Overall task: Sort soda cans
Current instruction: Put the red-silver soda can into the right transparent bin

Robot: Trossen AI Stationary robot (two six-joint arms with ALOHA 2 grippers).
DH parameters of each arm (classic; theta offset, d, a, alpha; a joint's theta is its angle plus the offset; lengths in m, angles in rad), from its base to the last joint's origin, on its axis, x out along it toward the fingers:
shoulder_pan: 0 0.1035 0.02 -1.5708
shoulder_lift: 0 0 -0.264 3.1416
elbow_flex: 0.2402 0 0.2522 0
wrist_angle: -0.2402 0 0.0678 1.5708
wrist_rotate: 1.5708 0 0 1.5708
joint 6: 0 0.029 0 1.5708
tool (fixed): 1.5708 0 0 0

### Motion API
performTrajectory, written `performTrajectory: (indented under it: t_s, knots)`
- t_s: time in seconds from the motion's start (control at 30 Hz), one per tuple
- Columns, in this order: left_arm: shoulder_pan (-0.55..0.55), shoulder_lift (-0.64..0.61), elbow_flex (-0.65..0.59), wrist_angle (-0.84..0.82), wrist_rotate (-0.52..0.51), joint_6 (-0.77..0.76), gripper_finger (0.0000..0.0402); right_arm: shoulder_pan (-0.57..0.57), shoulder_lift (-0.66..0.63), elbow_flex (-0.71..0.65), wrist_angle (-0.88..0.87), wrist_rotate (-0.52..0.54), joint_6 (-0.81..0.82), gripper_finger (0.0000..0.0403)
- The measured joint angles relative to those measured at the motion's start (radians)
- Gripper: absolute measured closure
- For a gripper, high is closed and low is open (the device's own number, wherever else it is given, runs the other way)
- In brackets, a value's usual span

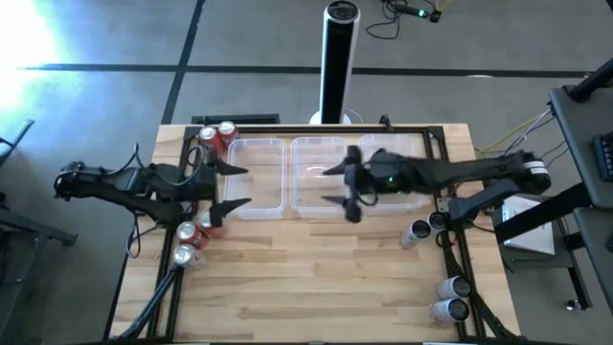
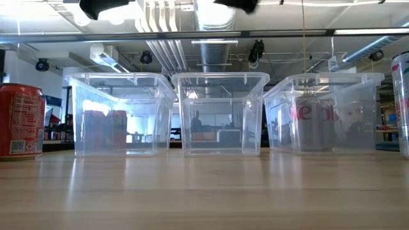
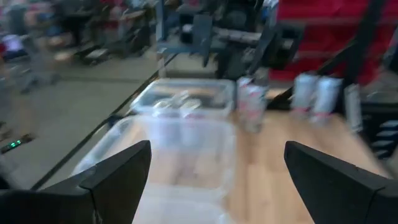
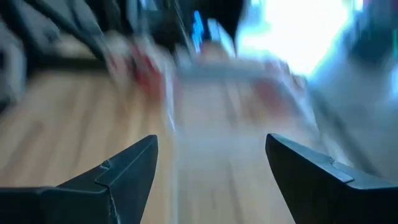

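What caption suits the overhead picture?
Two open grippers, left and right, hover by three clear tubs, soda cans around.

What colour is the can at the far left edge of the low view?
Red, with white label print, the soda can shows best in the low view.

Red soda cans (image 1: 217,136), silver-grey soda cans (image 1: 450,297), clear plastic tubs (image 2: 220,114), pale wood-grain table (image 1: 316,278).

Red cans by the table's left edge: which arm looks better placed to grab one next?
Probably the left. Its gripper is open and empty, right beside the red cans. The right gripper, also open, hangs over the middle tub, farther from them.
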Motion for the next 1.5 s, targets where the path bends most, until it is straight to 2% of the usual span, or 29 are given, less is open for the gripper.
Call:
performTrajectory:
  t_s: [0.1,0.17,0.3,0.47,0.53,0.67,0.77,1.0,1.1,1.23,1.33,1.5]
  knots:
    - [-0.033,-0.053,-0.067,0.101,0.038,-0.004,0.0049,0.041,0.070,-0.051,0.302,-0.011,-0.091,0.0115]
    - [-0.060,-0.085,-0.098,0.104,0.042,-0.018,0.0049,0.063,0.135,-0.070,0.418,-0.011,-0.115,0.0116]
    - [-0.094,-0.130,-0.118,0.023,0.090,-0.125,0.0049,0.100,0.239,-0.060,0.428,-0.001,-0.116,0.0114]
    - [-0.094,-0.122,-0.115,0.014,0.125,-0.217,0.0049,0.129,0.312,-0.012,0.441,-0.001,-0.106,0.0108]
    - [-0.094,-0.104,-0.072,-0.038,0.223,-0.293,0.0049,0.142,0.335,0.004,0.438,-0.001,-0.092,0.0109]
    - [-0.115,-0.031,0.075,-0.151,0.501,-0.511,0.0055,0.172,0.360,0.028,0.410,0.000,-0.077,0.0118]
    - [-0.157,0.045,0.186,-0.300,0.587,-0.689,0.0064,0.200,0.362,0.036,0.366,0.000,-0.051,0.0126]
    - [-0.292,0.208,0.391,-0.776,0.592,-1.077,0.0074,0.261,0.361,0.040,0.356,0.001,-0.017,0.0138]
    - [-0.356,0.248,0.475,-1.015,0.607,-1.243,0.0074,0.274,0.361,0.046,0.356,0.001,-0.027,0.0140]
    - [-0.436,0.278,0.573,-1.306,0.574,-1.507,0.0074,0.273,0.361,0.047,0.356,0.001,-0.018,0.0145]
    - [-0.496,0.261,0.571,-1.266,0.557,-1.616,0.0074,0.271,0.358,0.047,0.357,0.001,-0.027,0.0149]
    - [-0.551,0.256,0.538,-1.298,0.537,-1.630,0.0074,0.271,0.362,0.047,0.355,-0.002,-0.018,0.0146]
